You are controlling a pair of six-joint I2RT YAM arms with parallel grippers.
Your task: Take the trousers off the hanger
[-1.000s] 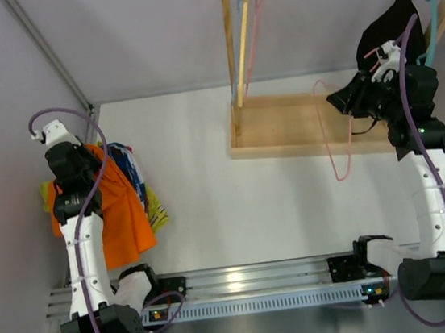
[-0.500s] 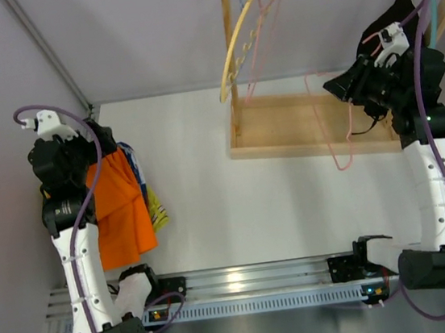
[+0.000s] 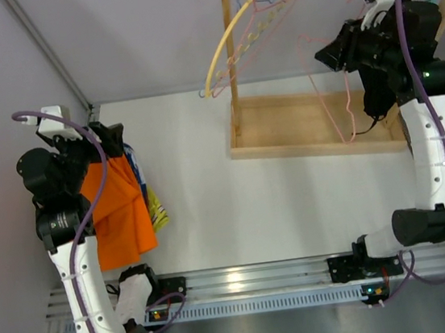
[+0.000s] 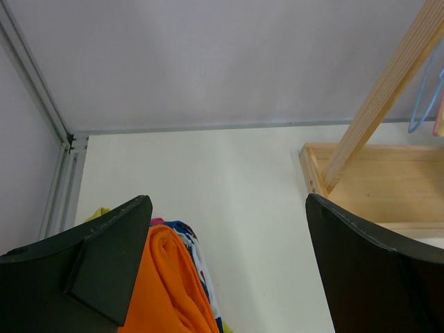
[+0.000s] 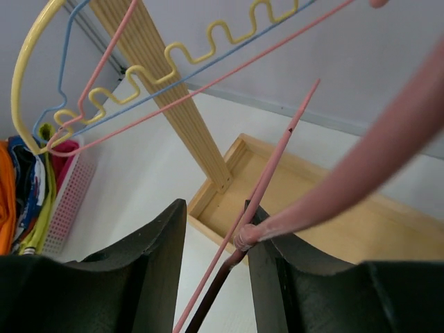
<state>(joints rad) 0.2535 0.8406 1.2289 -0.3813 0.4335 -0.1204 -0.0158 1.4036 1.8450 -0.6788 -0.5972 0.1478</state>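
Wide and empty, left jaws hang above the orange trousers (image 3: 118, 212), which lie on the clothes pile (image 3: 153, 209) at the tabletop's (image 3: 235, 205) left edge. Right jaws pinch the bare pink hanger (image 5: 277, 161). Removal judged complete.

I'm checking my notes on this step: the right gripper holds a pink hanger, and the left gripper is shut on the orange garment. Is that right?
Not quite. The left gripper is open and holds nothing. The left wrist view shows its fingers wide apart, with the orange garment lying free beyond them. The rest stands: the right gripper does hold the pink hanger.
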